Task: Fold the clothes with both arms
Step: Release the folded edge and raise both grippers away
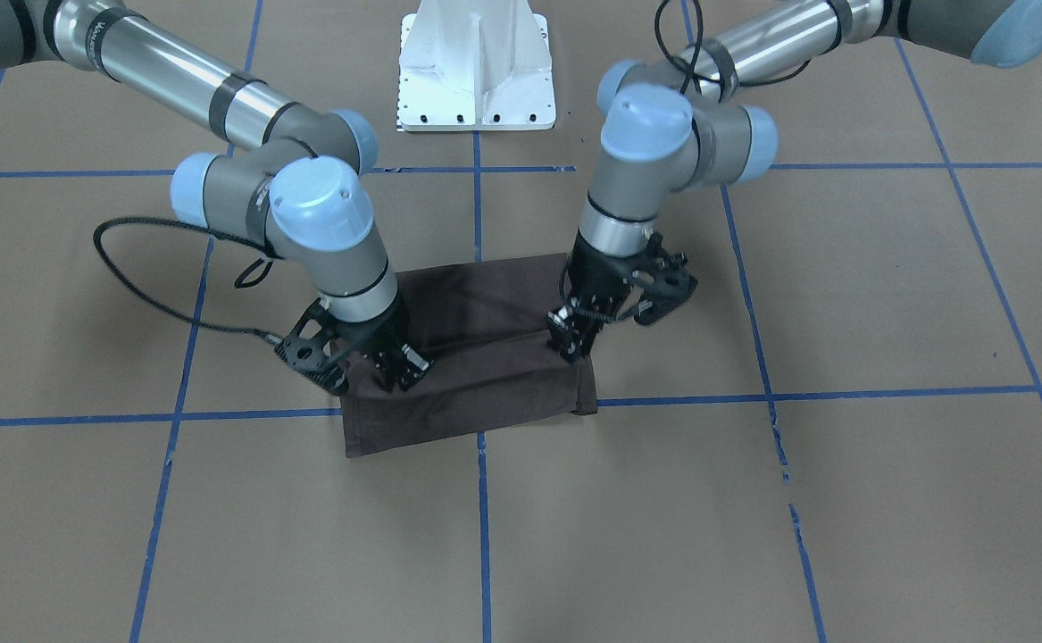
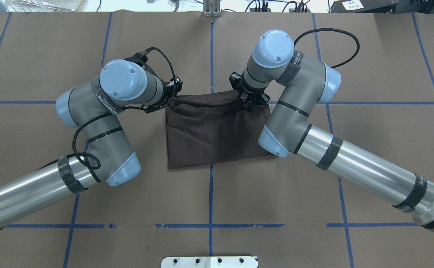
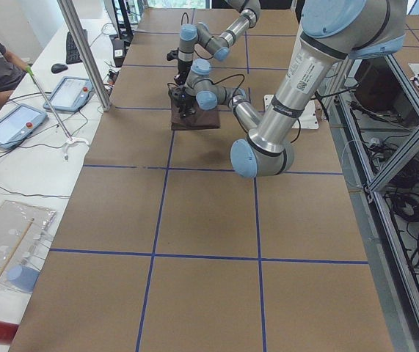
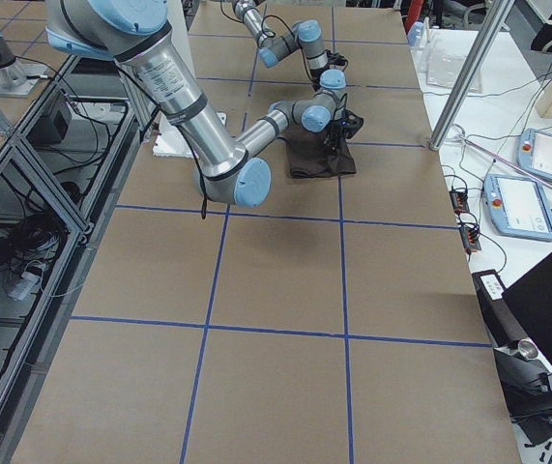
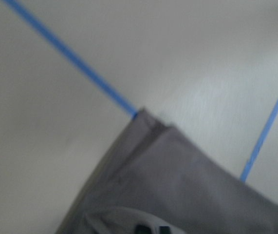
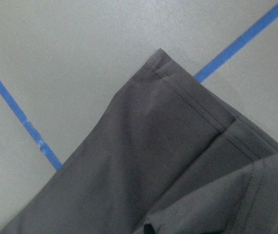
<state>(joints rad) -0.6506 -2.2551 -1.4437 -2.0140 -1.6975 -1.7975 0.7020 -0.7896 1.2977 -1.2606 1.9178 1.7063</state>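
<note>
Front view: a folded dark brown T-shirt lies mid-frame on the brown counter, with the left tool and right tool each just letting go of a raised fold. The overhead view shows that edge taut between them. The wrist views, the left one blurred, show only shirt corners, with the fingertips cut off.

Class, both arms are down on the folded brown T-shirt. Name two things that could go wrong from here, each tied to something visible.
1. The left gripper and right gripper are just letting go of one edge of the T-shirt, taut between them. If either pair of jaws slips or lets go first, the fold may land skewed.
2. The right arm's black cable loops low beside the cloth and could snag or drag it.
</note>
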